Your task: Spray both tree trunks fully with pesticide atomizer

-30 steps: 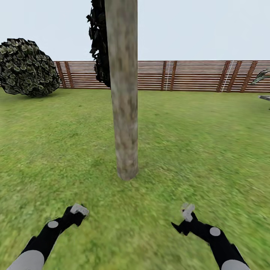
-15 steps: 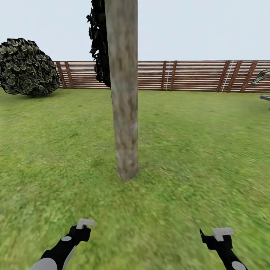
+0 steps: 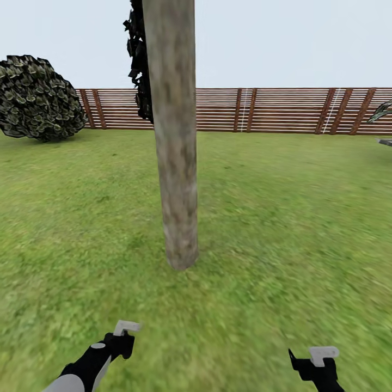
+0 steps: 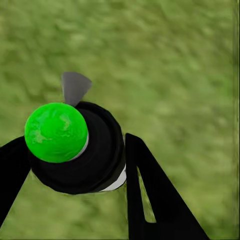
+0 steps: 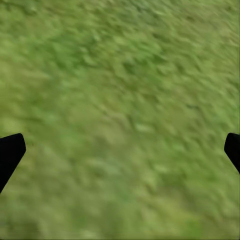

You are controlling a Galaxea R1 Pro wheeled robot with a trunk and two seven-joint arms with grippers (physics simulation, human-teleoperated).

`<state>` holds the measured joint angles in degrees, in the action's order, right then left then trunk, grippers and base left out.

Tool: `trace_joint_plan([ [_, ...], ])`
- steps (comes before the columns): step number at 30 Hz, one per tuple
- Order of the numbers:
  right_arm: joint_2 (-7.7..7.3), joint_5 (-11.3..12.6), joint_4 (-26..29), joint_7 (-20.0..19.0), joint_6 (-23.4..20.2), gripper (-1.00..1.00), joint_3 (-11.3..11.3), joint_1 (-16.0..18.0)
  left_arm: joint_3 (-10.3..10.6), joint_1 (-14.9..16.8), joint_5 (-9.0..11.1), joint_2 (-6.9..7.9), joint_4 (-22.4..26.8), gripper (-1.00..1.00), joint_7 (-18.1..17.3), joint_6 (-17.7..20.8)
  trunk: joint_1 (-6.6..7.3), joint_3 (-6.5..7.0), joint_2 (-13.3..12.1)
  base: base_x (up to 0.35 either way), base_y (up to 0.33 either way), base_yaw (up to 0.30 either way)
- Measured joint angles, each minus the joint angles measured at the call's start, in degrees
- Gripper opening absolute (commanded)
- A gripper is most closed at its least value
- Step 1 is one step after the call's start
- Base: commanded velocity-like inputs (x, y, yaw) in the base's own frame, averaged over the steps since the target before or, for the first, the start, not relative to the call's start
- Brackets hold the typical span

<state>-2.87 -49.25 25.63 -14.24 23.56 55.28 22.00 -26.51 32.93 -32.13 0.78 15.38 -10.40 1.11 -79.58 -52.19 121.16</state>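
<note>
While the robot faces a thick grey-brown tree trunk [image 3: 175, 136] rising from the lawn [image 3: 283, 218] just ahead of it, both arms hang low and forward at the bottom of the head view, apparently kept down and out of the way until spraying range is judged right. A black object topped with a bright green ball [image 4: 56, 131] sits between the two dark fingers [image 4: 150, 195] of the left gripper [image 3: 124, 333] in its wrist view, a grey spout-like tab jutting from behind it; this is presumably the pesticide atomizer [image 4: 95, 160], although the expected red nozzle is not visible, and the fingers stand close against its sides, pinching it. Over bare grass hangs the right gripper [image 3: 321, 356], its fingertips [image 5: 10, 152] spread wide to the very edges of its wrist view, holding and touching nothing. Behind the trunk runs a brown slatted fence [image 3: 272, 110], with a round leafy bush [image 3: 35, 98] off to the left and dark foliage [image 3: 139, 60] just behind the trunk. Bark looks plain and mottled, so covering it appears yet to come.
</note>
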Motion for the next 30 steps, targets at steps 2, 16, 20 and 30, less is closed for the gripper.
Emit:
trace_joint_plan([
  [2, -0.03, 0.0, -0.2, 0.0, 0.0, 1.0, 1.5, -0.3, 0.0, 0.0, 0.1, -0.37, 0.1, -1.0, 0.0, 0.0, 0.0, 0.0, 0.0, 0.183, -0.224, 0.0],
  [16, 0.03, 0.0, -1.4, -0.1, 0.1, 1.0, 3.9, -0.5, 0.1, 0.4, 0.0, -2.66, 0.6, -1.0, 0.2, 0.0, -0.02, 0.43, 0.0, -0.068, -0.156, -0.154],
  [20, 0.04, 0.0, -1.4, -0.1, 0.1, 1.0, 3.8, -0.5, -0.1, 0.5, 0.1, -2.78, 2.1, -1.0, 0.2, 0.0, 0.01, 0.56, 0.0, 0.279, -0.002, -0.162],
  [30, 0.12, 0.0, -1.5, -0.1, 0.0, 1.0, 3.8, -0.4, -0.2, 0.4, 0.1, -3.04, 3.5, -1.0, 0.2, 0.0, 0.01, 0.58, 0.0, 0.323, 0.076, -0.011],
])
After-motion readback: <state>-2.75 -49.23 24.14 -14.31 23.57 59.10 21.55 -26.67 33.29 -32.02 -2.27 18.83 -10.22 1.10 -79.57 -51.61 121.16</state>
